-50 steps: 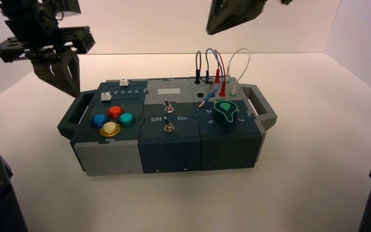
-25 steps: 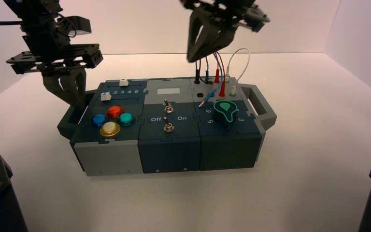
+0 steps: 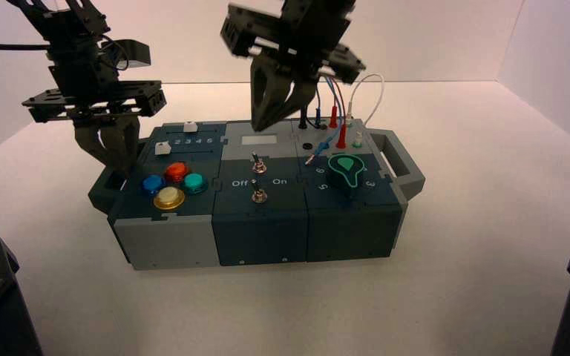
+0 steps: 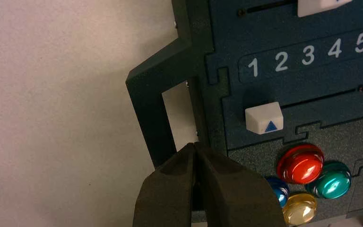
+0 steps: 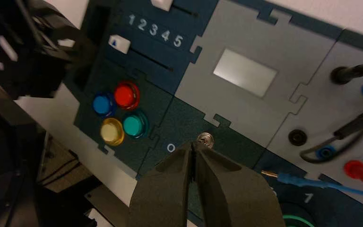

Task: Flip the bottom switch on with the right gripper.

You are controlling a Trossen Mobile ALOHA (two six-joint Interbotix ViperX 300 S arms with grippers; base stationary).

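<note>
Above the box [image 3: 261,239], the right gripper [image 3: 260,127] has its jaws closed, the top toggle switch untouched and its flip left to do; the left gripper [image 3: 125,172], also closed, idles by the box's left handle [image 3: 106,194].

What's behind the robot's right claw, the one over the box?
In the high view, the right gripper covers part of the box's grey panel and the back wall. Whatever else it hides, I can't tell.
</note>
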